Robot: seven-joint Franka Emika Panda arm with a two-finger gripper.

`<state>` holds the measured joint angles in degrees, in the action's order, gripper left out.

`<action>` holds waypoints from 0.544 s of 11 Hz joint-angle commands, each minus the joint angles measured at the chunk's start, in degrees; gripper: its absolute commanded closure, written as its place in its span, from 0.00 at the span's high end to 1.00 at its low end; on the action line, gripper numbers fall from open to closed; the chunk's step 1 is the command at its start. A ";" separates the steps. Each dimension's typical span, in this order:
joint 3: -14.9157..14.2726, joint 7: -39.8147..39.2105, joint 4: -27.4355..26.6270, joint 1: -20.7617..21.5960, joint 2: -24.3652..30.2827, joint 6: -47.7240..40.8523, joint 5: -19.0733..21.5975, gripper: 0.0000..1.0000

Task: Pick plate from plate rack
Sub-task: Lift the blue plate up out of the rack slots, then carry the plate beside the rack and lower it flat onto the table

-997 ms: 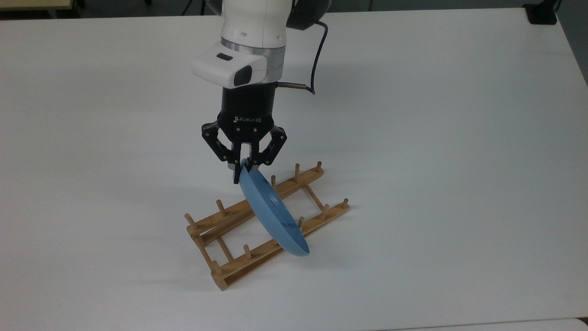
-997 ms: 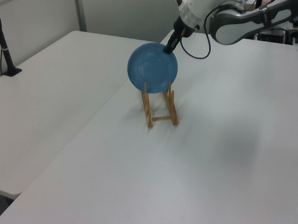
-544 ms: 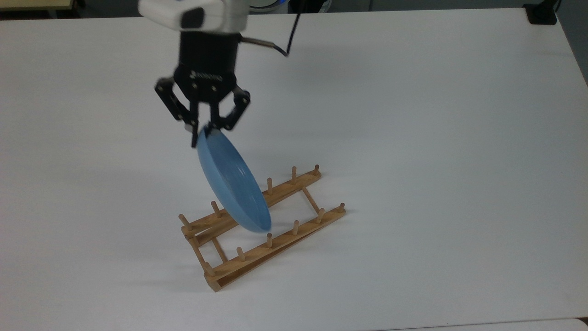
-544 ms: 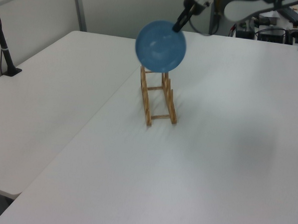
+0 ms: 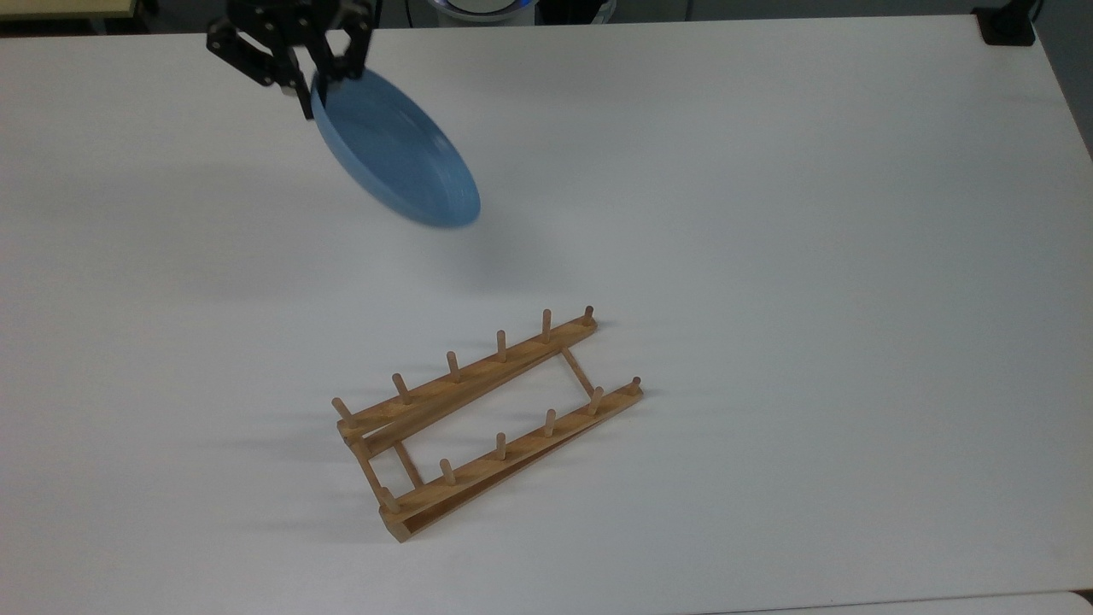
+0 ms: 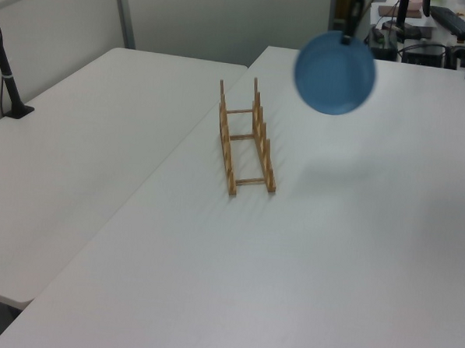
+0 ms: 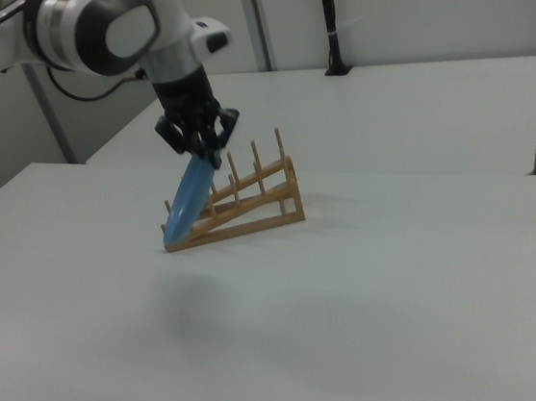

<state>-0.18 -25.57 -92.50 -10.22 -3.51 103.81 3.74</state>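
The light-blue plate hangs tilted in the air, high above the white table and away from the plate rack, toward the top view's upper left. My gripper is shut on the plate's upper rim. In the left view the plate faces the camera to the right of the rack, with the gripper at its top edge. The wooden plate rack stands with no plate in it. In the right view the plate dangles edge-on below the gripper, in front of the rack.
A second white table adjoins on the left view's left, with a black clamped post at its edge. A black object sits at the table's corner at the top view's upper right. Desks with equipment lie behind the arm.
The gripper has lifted the plate out of the rack and carried it up and away, toward the top view's upper left. The rack shifted slightly early on and now rests still.
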 commanded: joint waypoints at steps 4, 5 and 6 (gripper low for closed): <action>0.09 -16.88 -8.04 -10.34 -6.75 -3.36 11.64 0.00; 0.09 -16.53 -8.13 -10.52 -9.04 -2.83 12.08 0.00; 0.09 -16.35 -8.74 -10.52 -10.28 -1.08 12.26 0.00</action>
<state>-0.31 -41.50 -100.32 -20.74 -10.73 100.18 14.31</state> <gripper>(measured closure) 0.925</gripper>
